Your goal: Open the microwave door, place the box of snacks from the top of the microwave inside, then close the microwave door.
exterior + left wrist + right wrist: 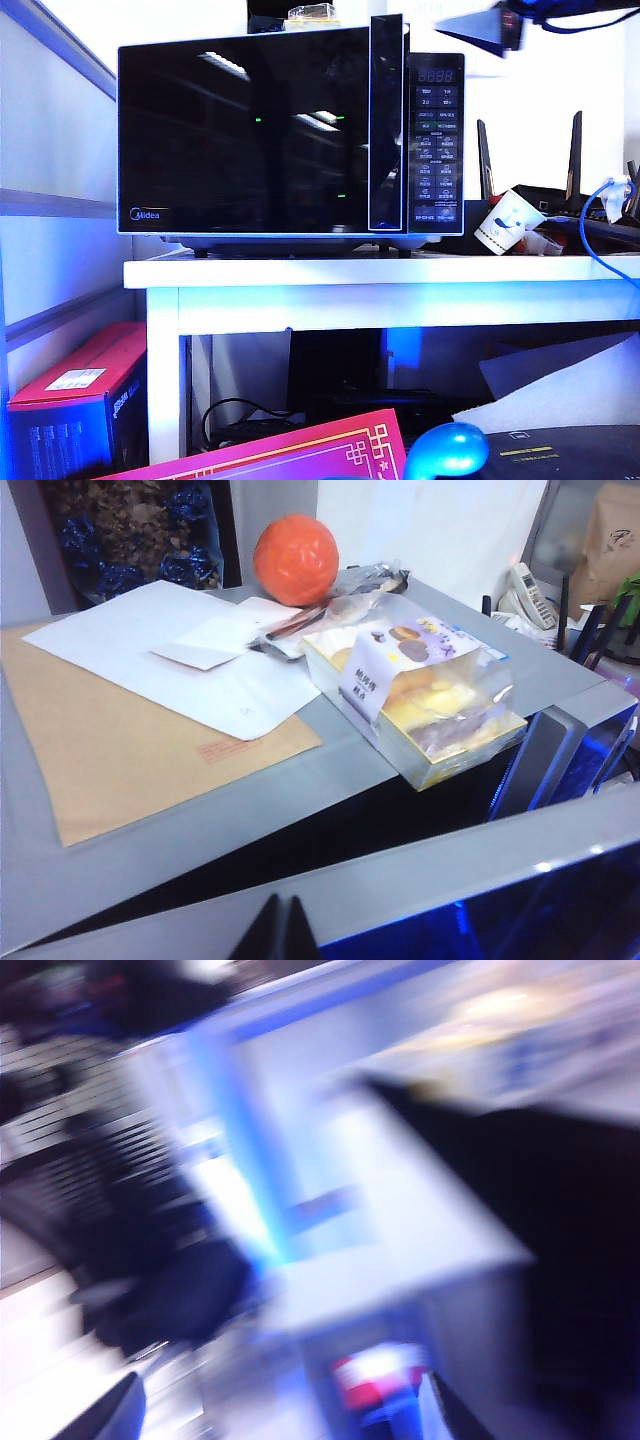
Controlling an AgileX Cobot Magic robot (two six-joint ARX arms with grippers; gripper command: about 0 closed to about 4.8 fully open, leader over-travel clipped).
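The black microwave point(260, 130) stands on a white table point(380, 272). Its glass door point(240, 130), with the handle strip point(386, 120), stands slightly ajar. In the left wrist view a dark gap separates the door's top edge point(420, 880) from the grey microwave top point(200, 800). The clear box of snacks point(420, 695) with pale yellow contents lies on that top point(313, 13). My left gripper point(283, 928) is shut and empty just above the door's top edge; it does not show in the exterior view. My right gripper point(280, 1420), blurred, hangs open beyond the microwave's upper right corner point(487, 25).
On the microwave top lie a brown envelope point(130, 750), white paper point(170, 650), an orange ball point(296, 560) and a wrapper. Beside the microwave are a tipped paper cup point(505, 222), a black router point(560, 200) and a blue cable. A red box point(75, 400) sits beside the table.
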